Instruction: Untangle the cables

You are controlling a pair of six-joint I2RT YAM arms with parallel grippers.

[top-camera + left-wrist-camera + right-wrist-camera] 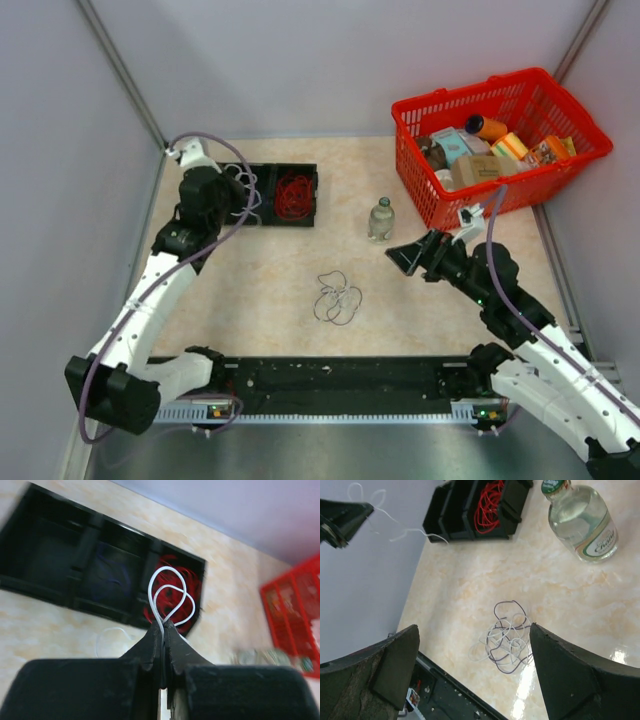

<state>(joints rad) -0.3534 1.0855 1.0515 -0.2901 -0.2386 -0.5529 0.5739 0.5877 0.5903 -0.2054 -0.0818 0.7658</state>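
My left gripper [238, 190] hangs over the black tray [312, 218] and is shut on a white cable [169, 594], whose loops stick out past the fingertips [156, 630]. A red cable bunch [295, 195] lies in the tray's right compartment, and it also shows in the left wrist view [196, 586] and the right wrist view [487, 505]. A tangle of dark blue-grey and white cables [337, 297] lies on the table's middle. My right gripper [474, 627] is open and empty, above and to the right of that tangle [507, 641].
A glass bottle [381, 218] stands between the tray and a red basket [575, 160] of groceries at the back right. The bottle [582, 522] is near my right gripper [408, 256]. A black rail [340, 378] runs along the near edge.
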